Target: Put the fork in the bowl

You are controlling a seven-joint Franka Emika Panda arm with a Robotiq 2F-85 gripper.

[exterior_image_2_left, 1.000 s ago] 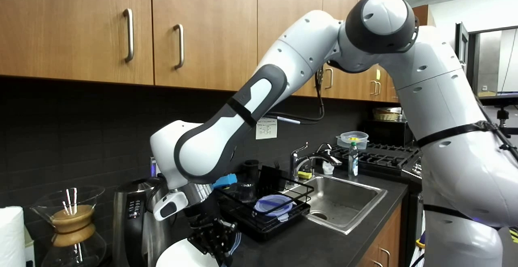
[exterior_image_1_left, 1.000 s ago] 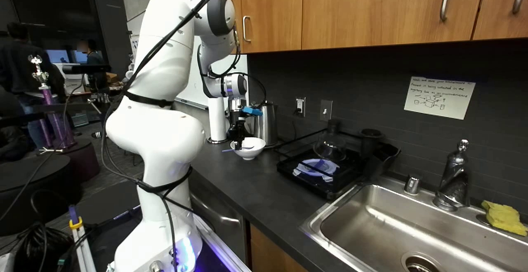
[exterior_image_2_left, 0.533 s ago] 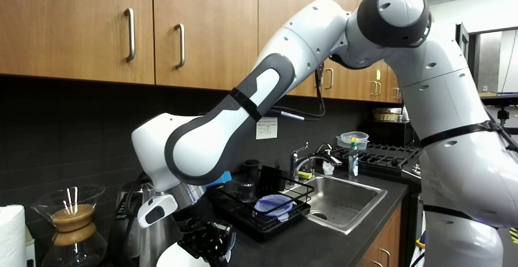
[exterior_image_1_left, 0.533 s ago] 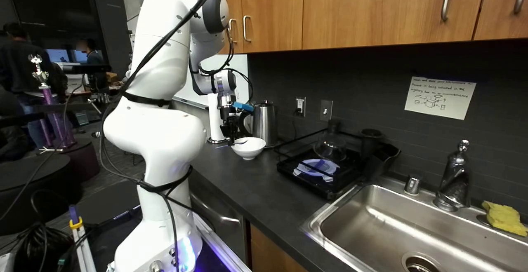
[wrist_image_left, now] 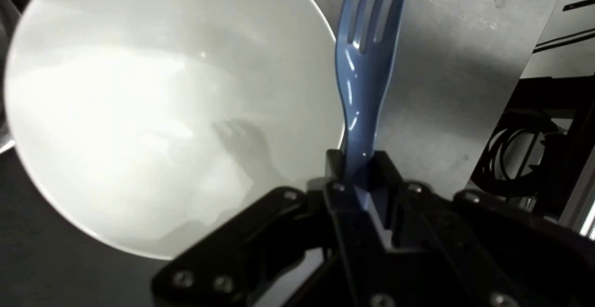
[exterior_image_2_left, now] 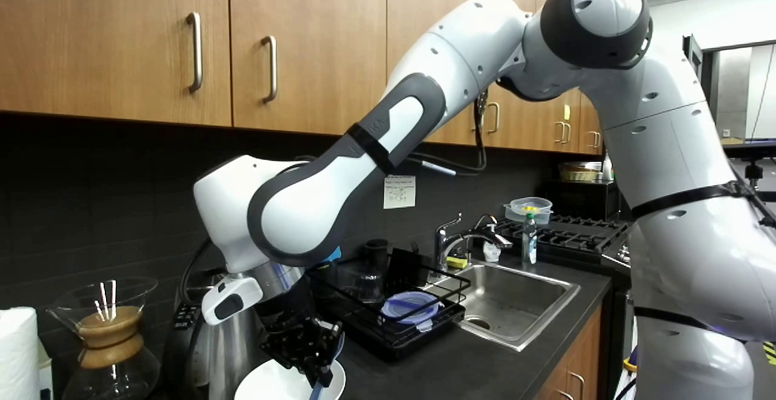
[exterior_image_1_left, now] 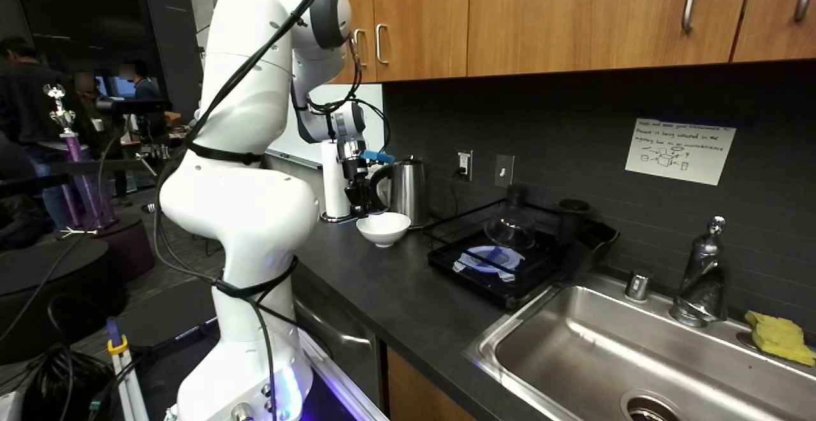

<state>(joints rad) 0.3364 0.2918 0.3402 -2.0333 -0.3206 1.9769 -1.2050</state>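
The blue fork (wrist_image_left: 365,74) is pinched by its handle between the black fingertips of my gripper (wrist_image_left: 358,163), tines pointing away. In the wrist view it overlaps the right rim of the white bowl (wrist_image_left: 181,23), its head over the counter beside that rim. Its shadow falls inside the bowl, where nothing lies. In an exterior view the bowl (exterior_image_1_left: 384,235) stands upright on the counter, with my gripper (exterior_image_1_left: 363,209) just above its edge. Part of the fork (exterior_image_2_left: 317,390) shows below my gripper (exterior_image_2_left: 322,377) in an exterior view, in front of the bowl (exterior_image_2_left: 273,383).
A steel kettle (exterior_image_1_left: 410,191) stands right behind the bowl, a paper towel roll (exterior_image_1_left: 333,182) beside it. A glass coffee maker (exterior_image_2_left: 111,342) is nearby. Farther along are a black dish rack (exterior_image_1_left: 475,280) with a lidded container (exterior_image_1_left: 491,259), then the sink (exterior_image_1_left: 574,344).
My gripper has drawn back from over the bowl toward its edge and risen a little, carrying the fork. More of the bowl shows in both exterior views. The bowl has stayed in place.
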